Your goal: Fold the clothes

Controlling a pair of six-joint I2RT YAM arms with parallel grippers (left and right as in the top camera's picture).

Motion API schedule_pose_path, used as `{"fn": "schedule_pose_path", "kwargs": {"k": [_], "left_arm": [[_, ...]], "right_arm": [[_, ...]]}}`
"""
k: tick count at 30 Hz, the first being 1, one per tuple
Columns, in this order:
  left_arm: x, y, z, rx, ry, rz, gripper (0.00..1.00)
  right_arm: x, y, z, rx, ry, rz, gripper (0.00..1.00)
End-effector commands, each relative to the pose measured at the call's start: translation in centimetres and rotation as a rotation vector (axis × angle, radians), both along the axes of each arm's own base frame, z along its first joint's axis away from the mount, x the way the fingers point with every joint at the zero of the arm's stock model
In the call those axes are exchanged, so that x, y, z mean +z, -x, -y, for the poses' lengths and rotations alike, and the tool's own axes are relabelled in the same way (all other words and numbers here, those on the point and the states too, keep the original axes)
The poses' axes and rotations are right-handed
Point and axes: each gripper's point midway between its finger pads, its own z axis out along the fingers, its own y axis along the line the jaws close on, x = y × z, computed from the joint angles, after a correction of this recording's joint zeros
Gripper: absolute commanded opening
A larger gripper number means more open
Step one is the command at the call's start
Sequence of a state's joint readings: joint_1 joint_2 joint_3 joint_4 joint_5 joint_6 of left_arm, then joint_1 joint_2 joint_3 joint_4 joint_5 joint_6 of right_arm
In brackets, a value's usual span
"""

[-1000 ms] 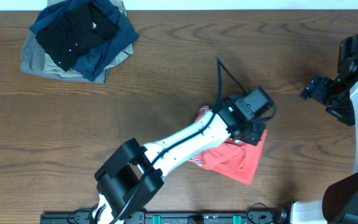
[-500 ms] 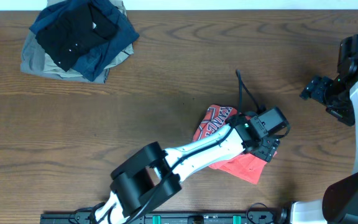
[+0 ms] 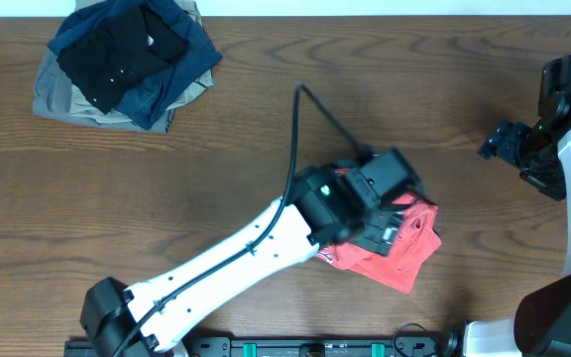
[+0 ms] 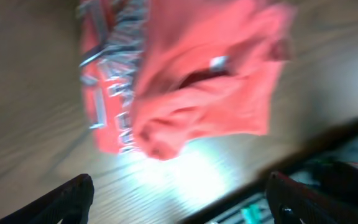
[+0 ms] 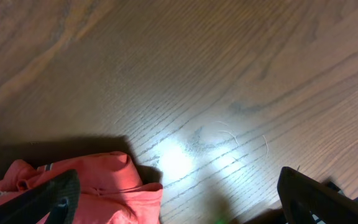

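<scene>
Since the next fold starts with a grasp on an edge, what matters is where the T-shirt (image 3: 404, 253) lies relative to each arm. It lies on the desk (image 3: 266, 119), right of centre and toward the near edge, as a bunched lump rather than a flat panel.

- Left end effector (image 4: 178, 182): directly over the shirt and looking down on it. Fingers are spread wide with nothing between them. No contact with the cloth is visible, though the wrist view is motion-blurred.
- Right end effector (image 5: 179, 190): also spread and empty, out by the right edge of the desk and well apart from the shirt. Its camera only catches the cloth in the lower-left corner, so the shirt is off to that arm's left.
- The left arm is clearly nearer.

Long axis: hard to call. In the overhead view the left arm covers part of the bundle. In the left wrist view the white-outlined lettering (image 4: 107, 93) runs down one side and the neck label (image 4: 218, 62) shows near the middle, with loose folds around it.

Judgement: the fold is not clean yet and needs flattening or regripping at a corner. The dark pile (image 3: 122, 59) at the far left corner is out of the way.
</scene>
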State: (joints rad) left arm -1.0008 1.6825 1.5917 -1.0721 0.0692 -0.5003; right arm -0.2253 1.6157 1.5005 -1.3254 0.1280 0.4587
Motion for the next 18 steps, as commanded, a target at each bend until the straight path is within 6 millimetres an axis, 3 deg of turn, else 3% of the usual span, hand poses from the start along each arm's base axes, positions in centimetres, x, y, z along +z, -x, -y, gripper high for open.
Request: {"fn": "schedule_pose_path", "kwargs": {"k": [1,7,11,16,18], "left_arm": [[-4.6,-1.2,-2.5,0.066,-0.141,-0.034,0.89],[-8.7,-2.7,-1.7,0.034,-0.137,-0.016,0.89],[-10.5,-2.7,-1.0,0.013,-0.138,-0.046,0.89],[-11.3,-1.9,0.5,-0.018,-0.088,-0.100,0.84],[-11.3,-1.9,0.7,-0.020,-0.082,-0.095,0.75]], "right_arm": [[0.3,-0.1,0.1,0.012,0.014,0.005,0.99],[0.3,-0.1,0.1,0.013,0.013,0.005,0.99],[0.3,-0.1,0.1,0.012,0.014,0.005,0.99],[0.3,-0.1,0.1,0.012,0.014,0.005,0.99],[0.3,-0.1,0.1,0.012,0.014,0.005,0.99]]}}
